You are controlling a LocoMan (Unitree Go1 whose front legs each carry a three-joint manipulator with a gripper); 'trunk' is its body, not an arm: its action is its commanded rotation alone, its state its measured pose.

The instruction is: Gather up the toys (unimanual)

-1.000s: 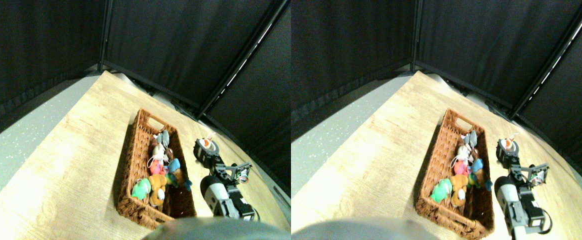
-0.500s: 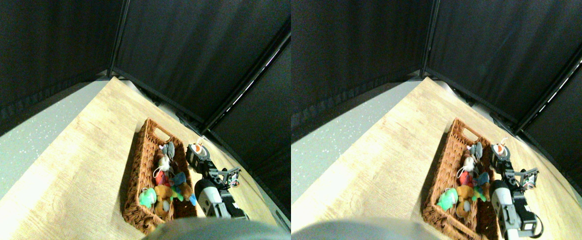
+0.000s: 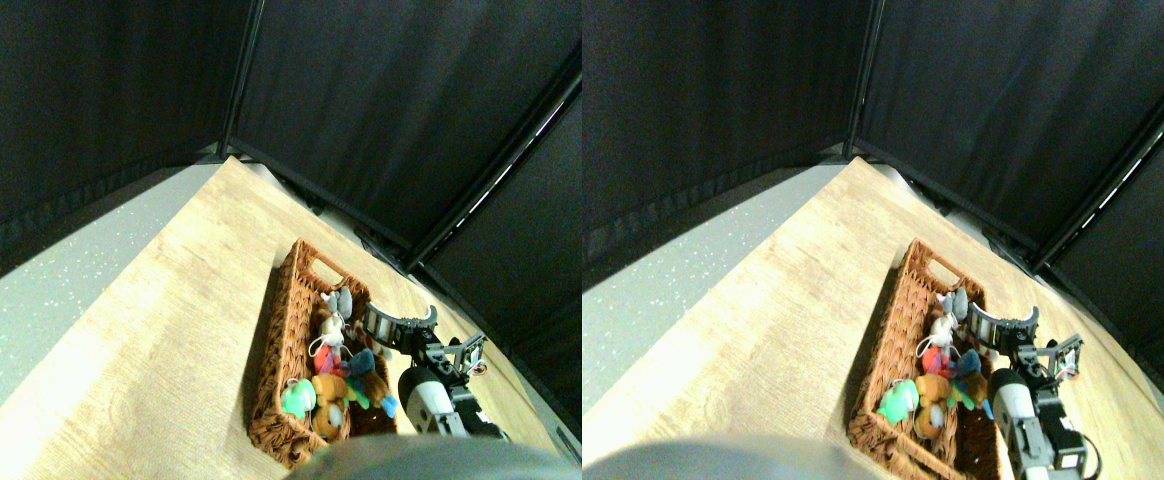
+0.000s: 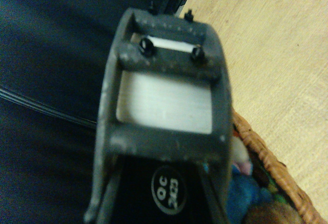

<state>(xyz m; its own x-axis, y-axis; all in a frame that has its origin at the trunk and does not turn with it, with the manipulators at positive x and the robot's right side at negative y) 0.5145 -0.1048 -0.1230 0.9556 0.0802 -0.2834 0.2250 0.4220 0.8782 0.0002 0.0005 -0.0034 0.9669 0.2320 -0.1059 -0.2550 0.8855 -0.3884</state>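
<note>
Several toys lie in the wicker basket (image 3: 285, 300): grey (image 3: 340, 299), white (image 3: 327, 323), red-pink (image 3: 323, 358), blue (image 3: 360, 361), brown (image 3: 375, 386), orange (image 3: 326, 389) and green (image 3: 296, 398). My right gripper (image 3: 400, 320) hangs over the basket's right rim near its far end, jaws spread open with nothing showing between them. In the wrist view the dark jaw frame (image 4: 166, 111) fills the middle, and beside it show the basket's rim (image 4: 279, 170), a blue toy (image 4: 246, 196) and a brown one (image 4: 269, 215).
The basket stands on a light wooden tabletop (image 3: 162, 330). Black curtain panels (image 3: 362, 100) close off the back and right, just beyond the gripper. A grey speckled floor (image 3: 32, 290) lies to the left.
The gripper swung left from beside the basket to over its right rim. The orange-and-white toy it held half a second ago no longer shows between the jaws, which now stand spread.
</note>
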